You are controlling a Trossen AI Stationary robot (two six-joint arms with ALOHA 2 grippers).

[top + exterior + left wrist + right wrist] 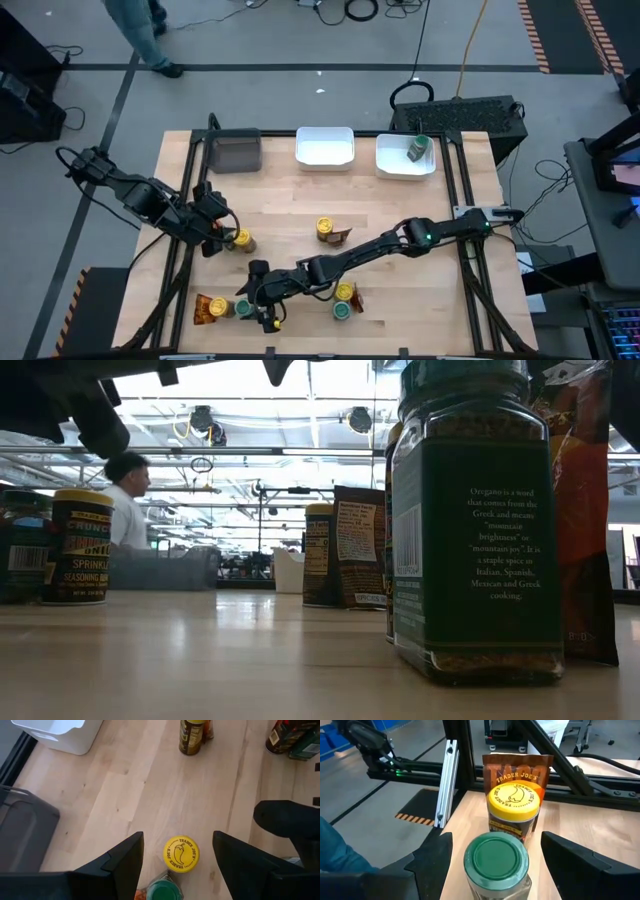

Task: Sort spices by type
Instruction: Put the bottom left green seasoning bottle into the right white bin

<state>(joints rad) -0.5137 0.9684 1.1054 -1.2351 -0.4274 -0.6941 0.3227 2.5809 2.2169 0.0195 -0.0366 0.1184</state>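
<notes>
In the right wrist view my right gripper (496,836) is open, with a finger on each side of a green-lidded jar (496,861) and touching nothing. Behind that jar stand a yellow-lidded jar (514,802) and an orange-brown packet (517,769). In the high view this gripper (262,308) reaches to the near left of the table. My left gripper (215,238) hovers open at the left, above a yellow-lidded jar (181,854) and a green lid (161,892). All the jars on the table stand upright on their bases.
A grey tray (235,152) and two white trays (325,146) line the far edge, and the right one (395,165) holds a green-lidded jar (418,148). A yellow jar with a packet (328,231) stands mid-table. Two jars and a packet (346,300) stand near the front. A person (125,500) is behind.
</notes>
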